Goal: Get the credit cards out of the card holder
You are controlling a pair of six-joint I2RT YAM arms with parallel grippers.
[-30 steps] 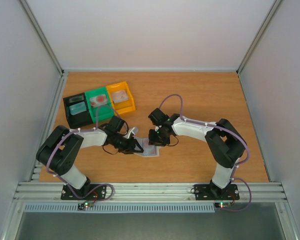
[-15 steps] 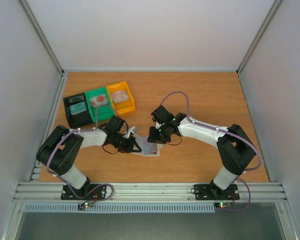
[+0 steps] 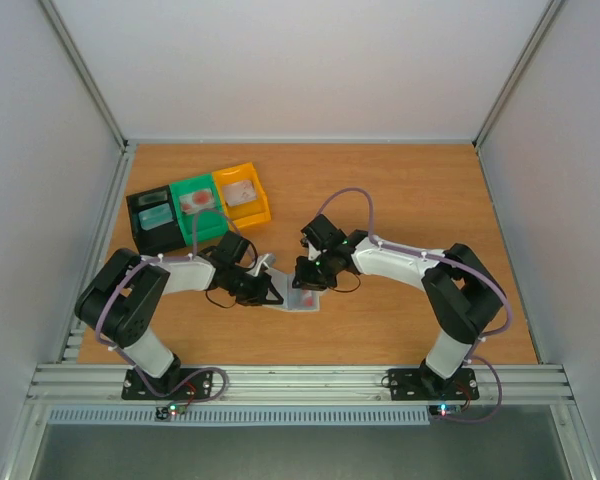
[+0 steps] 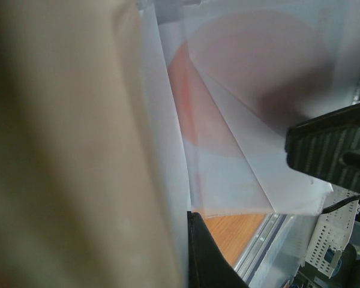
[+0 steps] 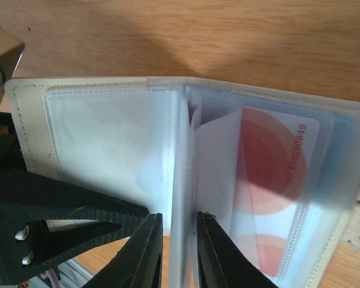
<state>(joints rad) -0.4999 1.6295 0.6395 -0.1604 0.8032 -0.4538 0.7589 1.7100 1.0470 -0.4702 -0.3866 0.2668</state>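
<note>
Plastic this thin flexes and slips. The card holder (image 5: pixel 96 120) lies open on the worktop (image 3: pixel 410 200). The left gripper (image 3: pixel 270 292) has its jaws clamped on the left flap, while the right gripper (image 5: pixel 179 219) has its jaws barely parted, straddling the centre leaf. I'd pinch the reddish card (image 5: pixel 270 156) by its corner.

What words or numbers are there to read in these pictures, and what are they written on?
Reddish credit card in the right pocket of the card holder: a short row of red print runs sideways along its edge, too blurred to read.
Nothing else in any view shows writing that can be read.
</note>
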